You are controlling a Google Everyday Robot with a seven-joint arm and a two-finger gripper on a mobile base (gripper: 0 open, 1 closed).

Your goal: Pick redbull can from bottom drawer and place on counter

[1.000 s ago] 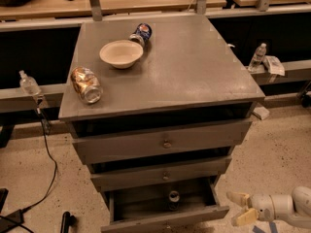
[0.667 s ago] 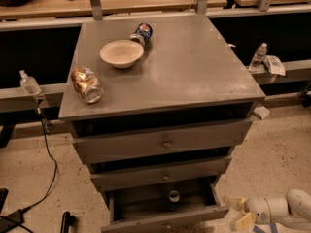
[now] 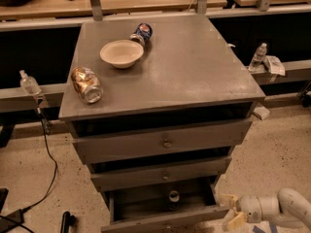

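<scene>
The camera view looks down on the grey cabinet. The bottom drawer (image 3: 146,221) is pulled out, and the redbull can (image 3: 173,198) stands upright inside it, near the middle of the back and well below the counter (image 3: 194,72). The gripper (image 3: 228,211) is low at the right of the frame, just beside the drawer's right front corner and outside it. Its two tan fingers are spread apart with nothing between them, and it is apart from the can. The step in hand looks like the approach for the pick, since the drawer is already open and the can is not yet grasped. The next move probably calls for bringing the spread fingers over the drawer's front edge and right wall, lining them up on either side of the can, and closing without knocking it over in the shallow space under the middle drawer. From this angle only the can's shiny round silver top and a short stretch of dark body show, so its markings cannot be read. On the counter a pale bowl (image 3: 121,53) sits between a gold-brown can (image 3: 86,84) lying on its side near the left edge and a blue can (image 3: 141,33) lying behind it, which leaves the right half open for setting the can down.
</scene>
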